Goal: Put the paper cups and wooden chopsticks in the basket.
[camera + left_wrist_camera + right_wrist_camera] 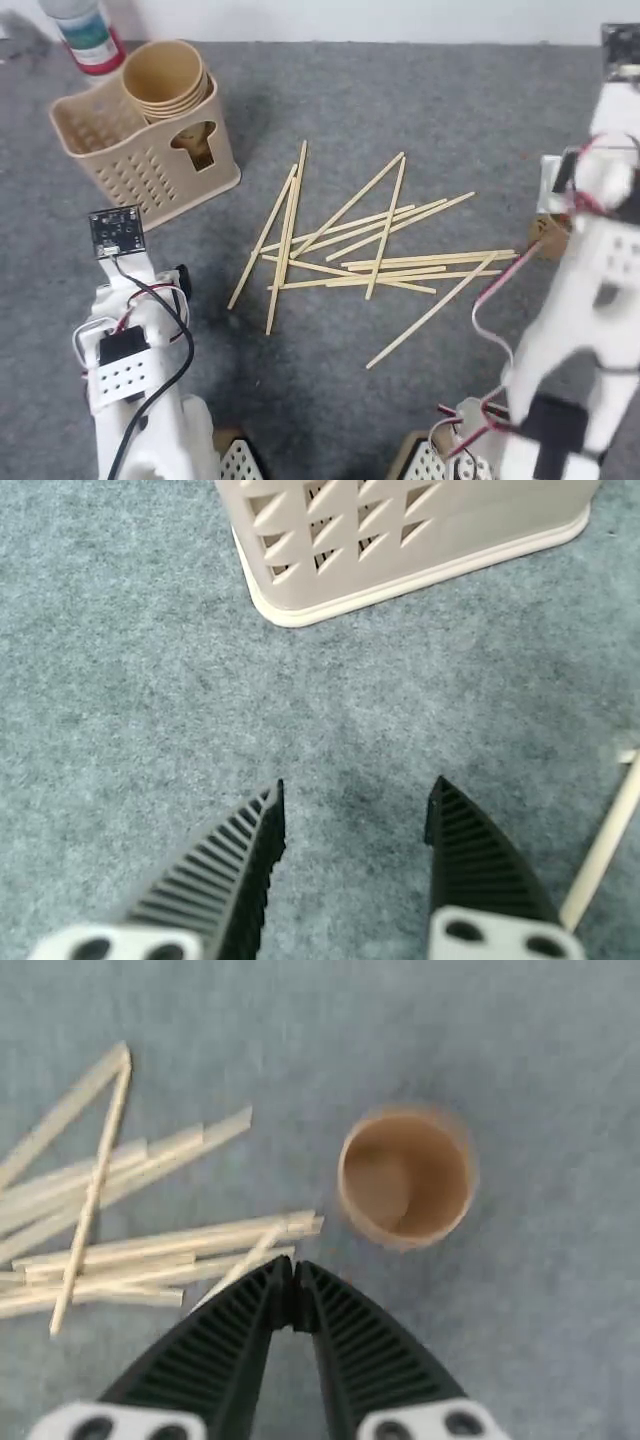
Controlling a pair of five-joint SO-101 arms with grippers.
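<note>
High view: labelled bottle (85,30) beside basket (150,172)

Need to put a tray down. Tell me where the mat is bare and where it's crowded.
Bare: the far strip beyond the chopsticks, right of the basket; the near strip in front of them; a patch between basket and left gripper. Crowded: the middle under the chopsticks, and the right side by the loose cup.

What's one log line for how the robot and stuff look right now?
left claw open near basket | right claw shut by loose cup | cup stack in basket | chopsticks all outside basket
</note>
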